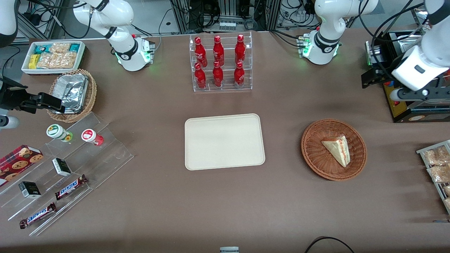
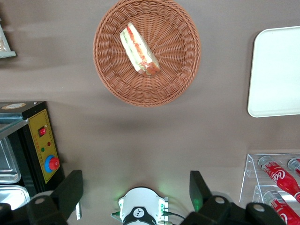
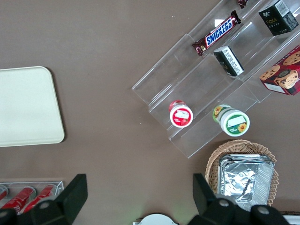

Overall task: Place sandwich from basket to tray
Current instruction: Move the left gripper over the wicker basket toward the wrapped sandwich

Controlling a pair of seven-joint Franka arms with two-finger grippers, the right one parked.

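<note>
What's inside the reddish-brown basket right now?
Only the sandwich lies in the basket, filling edge showing. The weave under it is covered. The gripper is open, high above the table, farther from the front camera than the basket.

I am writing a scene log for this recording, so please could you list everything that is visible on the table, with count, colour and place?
sandwich: 1, white bread with red, orange and green filling, in the basket
basket: 1, reddish-brown wicker, toward the working arm's end
tray: 1, cream, table centre, nothing on it
cola bottles: 6, red, in a clear rack farther from the front camera than the tray
foil containers: silver, in a tan wicker basket, toward the parked arm's end
snack box: 1, white, holding packets, beside the foil containers
clear stepped display: 1, holding two cups, two Snickers bars, small dark boxes
cookie box: 1, red, beside the display
gripper: 1, black fingers, open, high above the table, farther from the front camera than the basket
</note>
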